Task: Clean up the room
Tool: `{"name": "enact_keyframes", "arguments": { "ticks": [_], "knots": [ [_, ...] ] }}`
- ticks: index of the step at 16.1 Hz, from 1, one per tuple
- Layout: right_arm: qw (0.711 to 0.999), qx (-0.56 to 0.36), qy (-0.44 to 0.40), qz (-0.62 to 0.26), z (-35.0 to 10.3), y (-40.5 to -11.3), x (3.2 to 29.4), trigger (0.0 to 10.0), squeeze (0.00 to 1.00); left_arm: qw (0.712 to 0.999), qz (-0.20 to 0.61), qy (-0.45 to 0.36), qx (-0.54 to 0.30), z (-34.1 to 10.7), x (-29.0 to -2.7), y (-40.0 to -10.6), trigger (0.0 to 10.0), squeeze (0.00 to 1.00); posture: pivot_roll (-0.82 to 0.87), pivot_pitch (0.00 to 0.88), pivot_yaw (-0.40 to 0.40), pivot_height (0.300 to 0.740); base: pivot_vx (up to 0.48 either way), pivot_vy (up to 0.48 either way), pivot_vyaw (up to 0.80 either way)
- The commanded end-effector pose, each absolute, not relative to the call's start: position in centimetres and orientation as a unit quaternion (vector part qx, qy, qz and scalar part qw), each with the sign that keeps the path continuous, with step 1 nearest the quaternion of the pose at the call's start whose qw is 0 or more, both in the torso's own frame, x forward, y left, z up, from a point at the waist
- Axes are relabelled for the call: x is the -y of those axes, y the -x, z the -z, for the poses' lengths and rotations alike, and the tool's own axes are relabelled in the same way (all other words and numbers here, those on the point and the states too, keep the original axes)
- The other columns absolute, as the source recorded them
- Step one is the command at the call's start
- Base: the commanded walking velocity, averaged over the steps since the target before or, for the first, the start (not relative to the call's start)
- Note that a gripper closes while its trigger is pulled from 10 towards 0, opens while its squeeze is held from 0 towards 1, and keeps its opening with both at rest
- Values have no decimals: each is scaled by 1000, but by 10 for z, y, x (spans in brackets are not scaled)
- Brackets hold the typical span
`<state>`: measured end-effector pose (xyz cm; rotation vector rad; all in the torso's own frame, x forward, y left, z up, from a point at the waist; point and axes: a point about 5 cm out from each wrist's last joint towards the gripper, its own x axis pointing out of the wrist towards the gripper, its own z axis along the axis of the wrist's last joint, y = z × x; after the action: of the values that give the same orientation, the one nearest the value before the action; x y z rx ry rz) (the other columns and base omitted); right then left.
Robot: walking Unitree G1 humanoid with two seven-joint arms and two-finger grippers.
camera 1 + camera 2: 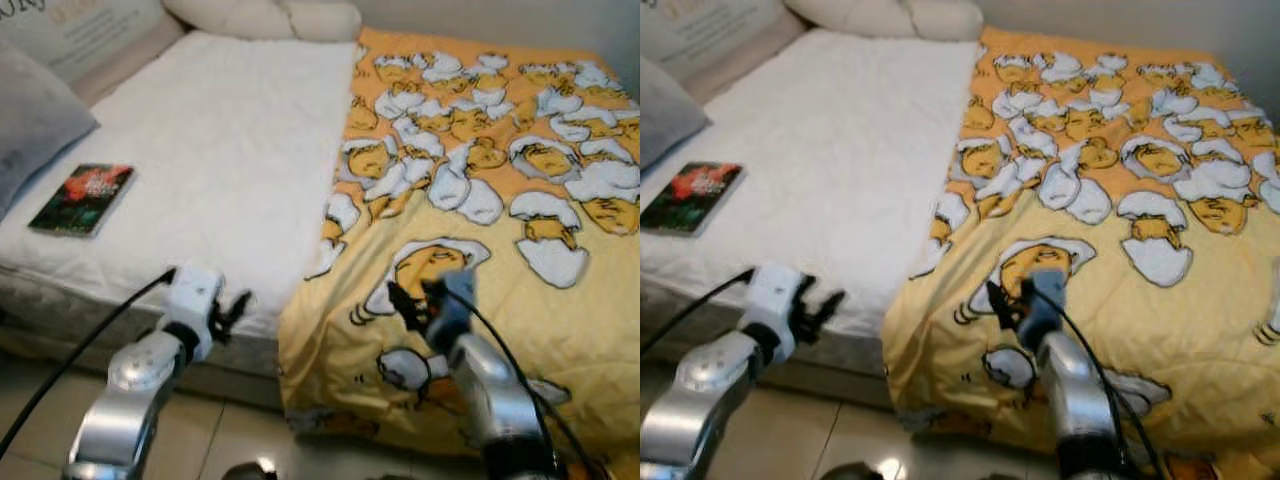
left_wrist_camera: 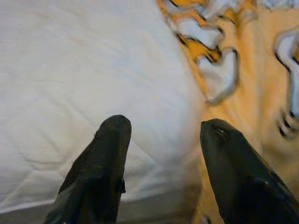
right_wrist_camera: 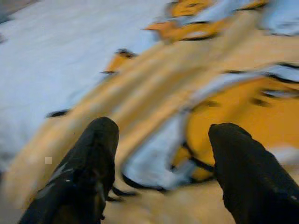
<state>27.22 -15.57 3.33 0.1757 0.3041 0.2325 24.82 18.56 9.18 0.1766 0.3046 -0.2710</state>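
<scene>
A yellow blanket (image 1: 480, 180) printed with white and orange cartoon figures covers the right half of the bed and hangs over its near edge. The left half shows bare white mattress (image 1: 210, 140). My left gripper (image 1: 232, 312) is open at the bed's near edge, just left of the blanket's edge, nothing between its fingers (image 2: 105, 158). My right gripper (image 1: 418, 300) is open just above the blanket near its front edge, fingers (image 3: 96, 154) spread over the fabric. A dark book (image 1: 82, 198) lies on the mattress at the left.
A grey pillow (image 1: 35, 115) rests at the far left and white pillows (image 1: 265, 18) at the head of the bed. Pale tiled floor (image 1: 230, 440) lies below the bed's near side. A wall (image 1: 500, 20) stands behind the bed.
</scene>
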Motion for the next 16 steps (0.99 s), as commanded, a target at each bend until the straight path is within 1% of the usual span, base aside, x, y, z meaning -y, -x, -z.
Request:
{"name": "enact_keyframes", "arguments": {
  "ticks": [1,2,4,5,6,7,9,11,12,13,14,15,16],
  "knots": [
    [983,-141,-76,-93,-39,-270,161,10000,1000,983,108,-91,-119,-102,-185,-251,10000,0,35,0,-31,740,0,0,-756],
    [985,-137,-68,-79,-40,-265,163,10000,1000,987,89,-84,-106,-104,-184,-252,10000,0,37,0,-35,740,0,0,-756],
    [987,-132,-66,-57,-43,-262,168,10000,1000,988,79,-84,-104,-103,-181,-251,10000,0,39,0,-40,740,0,0,-597],
    [989,-131,-54,-43,-45,-261,172,10000,945,988,72,-85,-103,-103,-184,-250,10000,0,36,0,-41,740,0,-300,0],
    [989,-135,-52,-31,-45,-259,174,10000,27,989,63,-86,-103,-103,-186,-250,10000,0,36,0,-44,740,0,-311,0],
    [989,-139,-49,-20,-44,-257,175,10000,0,989,55,-87,-102,-102,-188,-250,10000,0,37,0,-47,740,0,-319,0],
    [989,-145,-33,-9,-41,-252,174,10000,0,989,45,-93,-105,-101,-192,-250,10000,0,40,0,-49,740,0,-326,0],
    [987,-151,-47,4,-37,-251,174,10000,0,988,47,-97,-111,-100,-194,-252,10000,0,44,0,-47,740,0,-328,0],
    [986,-158,-49,12,-34,-251,174,10000,0,986,48,-111,-111,-100,-195,-255,10000,0,43,0,-45,740,0,-326,0],
    [988,-156,-16,14,-33,-254,175,10000,0,986,46,-117,-105,-104,-195,-260,10000,0,45,0,-45,740,0,-322,-463],
    [988,-151,-8,16,-34,-256,175,10000,0,987,46,-117,-103,-105,-196,-262,10000,0,44,0,-44,740,0,-326,-594],
    [989,-146,-27,6,-35,-259,172,10000,0,986,46,-118,-104,-104,-197,-264,10000,0,45,0,-42,740,0,-326,-800],
    [989,-143,-29,16,-35,-260,173,10000,0,986,45,-119,-106,-103,-198,-265,10000,0,47,0,-42,740,0,-330,-800]
  ]
}}
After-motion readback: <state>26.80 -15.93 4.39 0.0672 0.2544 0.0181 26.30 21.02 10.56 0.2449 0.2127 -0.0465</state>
